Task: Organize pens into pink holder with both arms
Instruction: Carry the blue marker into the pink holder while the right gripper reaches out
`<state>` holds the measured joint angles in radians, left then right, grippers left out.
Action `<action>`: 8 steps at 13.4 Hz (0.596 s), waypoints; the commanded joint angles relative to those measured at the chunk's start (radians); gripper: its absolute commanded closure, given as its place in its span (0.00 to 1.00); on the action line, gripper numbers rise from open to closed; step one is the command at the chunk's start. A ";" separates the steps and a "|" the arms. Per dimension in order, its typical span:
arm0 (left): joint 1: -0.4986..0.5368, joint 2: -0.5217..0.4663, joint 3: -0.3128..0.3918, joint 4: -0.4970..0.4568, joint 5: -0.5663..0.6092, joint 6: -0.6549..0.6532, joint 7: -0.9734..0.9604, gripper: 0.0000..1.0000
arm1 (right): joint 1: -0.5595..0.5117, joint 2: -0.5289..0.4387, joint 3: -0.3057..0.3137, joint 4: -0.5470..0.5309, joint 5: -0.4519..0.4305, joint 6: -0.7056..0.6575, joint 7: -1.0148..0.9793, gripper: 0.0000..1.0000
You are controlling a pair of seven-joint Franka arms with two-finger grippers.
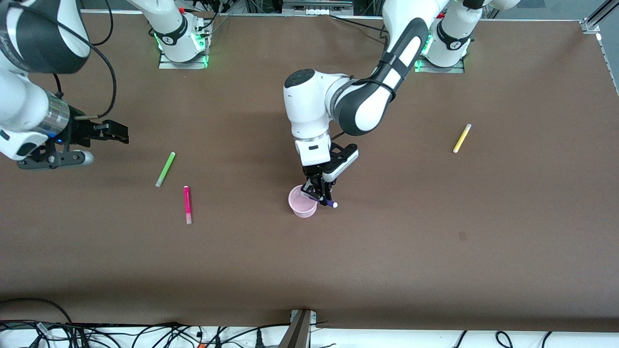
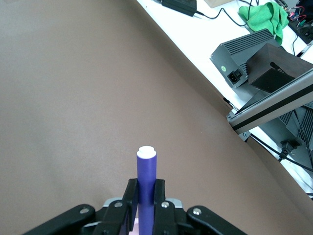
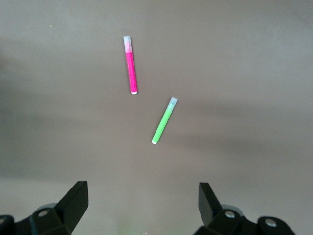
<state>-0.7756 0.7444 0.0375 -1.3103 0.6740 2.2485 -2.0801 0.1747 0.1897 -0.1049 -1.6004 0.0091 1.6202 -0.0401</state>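
My left gripper (image 1: 319, 194) is shut on the dark purple pen (image 1: 328, 202) and holds it tilted over the rim of the pink holder (image 1: 302, 203) at mid table. In the left wrist view the pen (image 2: 146, 181) stands up between the shut fingers (image 2: 129, 198). My right gripper (image 1: 121, 133) is open and empty above the table near the right arm's end. The light green pen (image 1: 165, 169) and the magenta pink pen (image 1: 187, 204) lie flat on the table; both show in the right wrist view, green (image 3: 164, 121) and pink (image 3: 130, 65). The yellow pen (image 1: 462, 138) lies toward the left arm's end.
The brown table (image 1: 435, 232) ends in a white strip with cables (image 1: 145, 336) along the edge nearest the front camera. Power boxes (image 2: 249, 58) and a green cloth (image 2: 264, 14) lie off the table edge in the left wrist view.
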 commanded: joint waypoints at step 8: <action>-0.082 0.127 0.094 0.112 0.087 -0.015 -0.021 1.00 | 0.005 0.261 0.011 0.000 0.083 0.294 -0.061 0.00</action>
<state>-0.8178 0.8359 0.0880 -1.2482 0.7321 2.2485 -2.0821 0.1798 0.3723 -0.0937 -1.6122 0.0566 1.8456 -0.0827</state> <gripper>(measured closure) 0.828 0.000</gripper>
